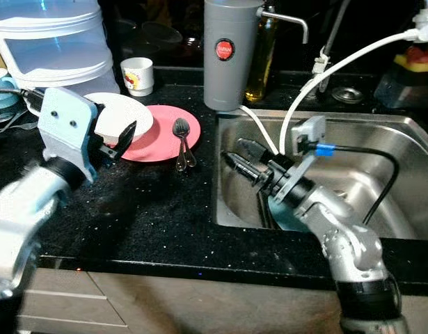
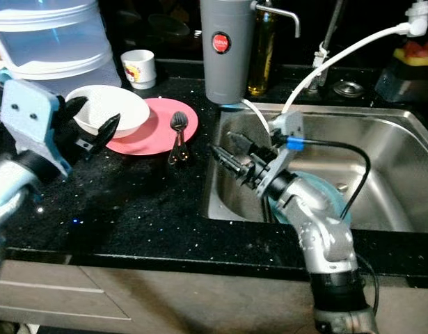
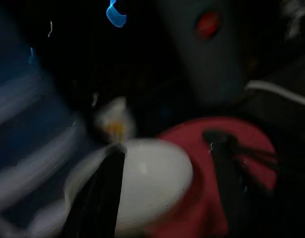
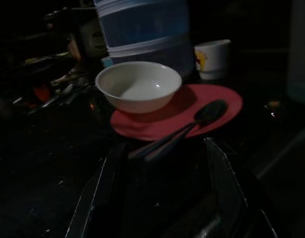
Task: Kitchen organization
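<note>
White bowl [image 1: 123,115] sits on the plate [image 1: 161,139] beyond our left gripper's [image 1: 115,139] spread fingers; closing now would not touch it, while our right gripper [image 1: 241,158], also spread, waits over the sink [image 1: 408,132].

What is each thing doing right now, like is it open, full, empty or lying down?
White round bowl: upright, empty, resting partly on the plate.
Pink round plate: flat on the black counter.
Dark metal spoons: lying with bowls on the plate.
Small white cup: upright.
Left gripper: open, in the air, short of the bowl and above it.
Right gripper: open, over the steel sink.
</note>
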`<state>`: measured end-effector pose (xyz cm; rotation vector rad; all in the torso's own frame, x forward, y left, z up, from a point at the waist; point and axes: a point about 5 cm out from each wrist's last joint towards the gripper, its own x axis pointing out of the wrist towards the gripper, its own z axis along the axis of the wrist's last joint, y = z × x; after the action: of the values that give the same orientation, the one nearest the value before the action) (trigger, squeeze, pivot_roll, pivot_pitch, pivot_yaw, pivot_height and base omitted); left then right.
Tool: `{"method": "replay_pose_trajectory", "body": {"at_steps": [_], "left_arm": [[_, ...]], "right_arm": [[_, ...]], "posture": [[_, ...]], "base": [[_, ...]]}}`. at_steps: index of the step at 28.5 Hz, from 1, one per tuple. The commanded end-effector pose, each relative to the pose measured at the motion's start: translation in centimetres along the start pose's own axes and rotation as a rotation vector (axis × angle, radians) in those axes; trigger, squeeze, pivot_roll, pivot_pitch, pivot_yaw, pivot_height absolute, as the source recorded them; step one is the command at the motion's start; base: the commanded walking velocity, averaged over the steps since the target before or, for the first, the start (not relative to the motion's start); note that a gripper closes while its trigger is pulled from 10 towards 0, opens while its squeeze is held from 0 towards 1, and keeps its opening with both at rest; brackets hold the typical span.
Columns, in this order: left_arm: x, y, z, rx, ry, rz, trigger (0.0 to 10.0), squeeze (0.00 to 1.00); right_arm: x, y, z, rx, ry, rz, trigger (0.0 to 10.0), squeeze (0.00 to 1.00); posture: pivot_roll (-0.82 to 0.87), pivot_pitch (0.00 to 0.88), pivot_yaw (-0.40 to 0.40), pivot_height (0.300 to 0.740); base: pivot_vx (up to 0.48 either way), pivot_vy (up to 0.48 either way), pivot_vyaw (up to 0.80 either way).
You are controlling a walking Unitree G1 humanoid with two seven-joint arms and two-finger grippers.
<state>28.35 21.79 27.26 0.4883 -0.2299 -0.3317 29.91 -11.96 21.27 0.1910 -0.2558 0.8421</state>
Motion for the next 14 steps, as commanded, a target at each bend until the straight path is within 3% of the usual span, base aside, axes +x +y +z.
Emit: {"method": "replay_pose_trajectory", "body": {"at_steps": [1, 2, 4, 5, 7, 11, 12, 14], "left_arm": [[-0.1, 2.6, 0.3, 0.16, 0.037, -0.018, 10.0, 0.0], [-0.1, 2.6, 0.3, 0.16, 0.037, -0.018, 10.0, 0.0], [0.0, 5.0, -0.2, 0.368, 0.142, -0.066, 10.0, 0.0], [0.0, 5.0, -0.2, 0.368, 0.142, -0.066, 10.0, 0.0], [0.4, 6.6, -1.3, 0.552, 0.245, -0.11, 10.0, 0.0], [1.0, 7.3, -1.8, 0.596, 0.272, -0.145, 10.0, 0.0], [1.4, 7.0, -2.3, 0.601, 0.29, -0.245, 10.0, 0.0], [1.5, 6.7, -2.5, 0.598, 0.299, -0.295, 10.0, 0.0]], "right_arm": [[0.0, 1.0, -0.8, 0.03, 0.028, 0.025, 10.0, 0.0], [0.0, 1.0, -0.8, 0.03, 0.028, 0.025, 10.0, 0.0], [0.0, 1.6, -1.5, 0.045, 0.05, 0.036, 10.0, 0.0], [0.0, 1.6, -1.5, 0.045, 0.05, 0.036, 10.0, 0.0], [0.0, 1.9, -1.7, 0.037, 0.066, 0.041, 10.0, 0.0], [0.0, 2.2, -1.8, 0.022, 0.082, 0.058, 10.0, 0.0], [-0.1, 3.0, -1.8, 0.0, 0.101, 0.112, 10.0, 0.0], [-0.2, 3.4, -1.8, -0.004, 0.105, 0.136, 10.0, 0.0]], "posture": [[0.1, 0.0, -0.014, 0.74], [0.1, 0.0, -0.014, 0.74], [0.1, 0.0, -0.002, 0.74], [0.1, 0.0, -0.002, 0.74], [0.1, 0.0, 0.0, 0.74], [0.1, 0.0, 0.011, 0.74], [0.09, 0.0, 0.023, 0.74], [0.08, 0.0, 0.026, 0.74]], "base": [[0.0, 0.0, 0.0], [0.0, 0.0, 0.0], [0.0, 0.0, 0.0], [0.0, 0.0, 0.0], [0.0, 0.0, 0.0], [0.0, 0.0, 0.0], [0.0, 0.0, 0.0], [0.0, 0.0, 0.0]]}}
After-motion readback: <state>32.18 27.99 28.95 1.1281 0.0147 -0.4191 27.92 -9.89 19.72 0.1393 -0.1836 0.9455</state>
